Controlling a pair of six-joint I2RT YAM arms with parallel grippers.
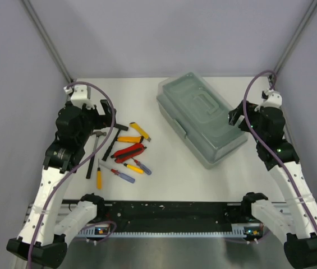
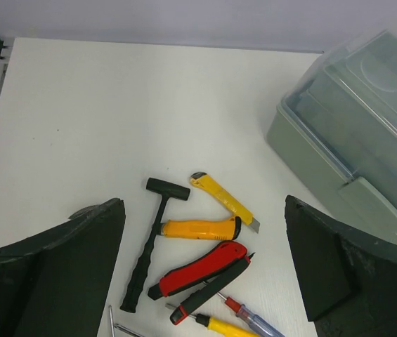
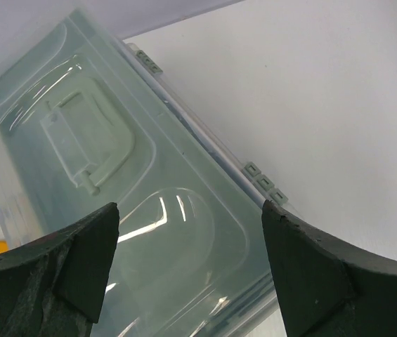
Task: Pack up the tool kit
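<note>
- the white table (image 1: 203, 185) carries everything you're working with.
- the tool kit's toolbox (image 1: 200, 117) sits right of centre toward the back, lying diagonally, with its translucent lid (image 3: 149, 210) shut and the handle (image 3: 89, 140) folded flat into the recess.
- your right gripper (image 3: 187, 207) hangs over the near right end of that lid, jaws well apart with nothing between them. from the wrist view you can't quite tell whether the fingertips touch the plastic.
- your left gripper (image 2: 203, 203) sits above the loose tools on the left side, jaws spread wide and gripping nothing.
- the tools lie clustered together on the table, well apart from the box:
- the black hammer (image 2: 144, 260) lies at the left of the cluster, head toward the back.
- the red-and-black knife rests just beside it.
- one stubby yellow knife (image 2: 197, 229) lies just above the red-and-black one, and a slimmer yellow knife (image 2: 223, 200) slants behind it.
- the screwdrivers (image 1: 123, 175) lie nearest your arms.
</note>
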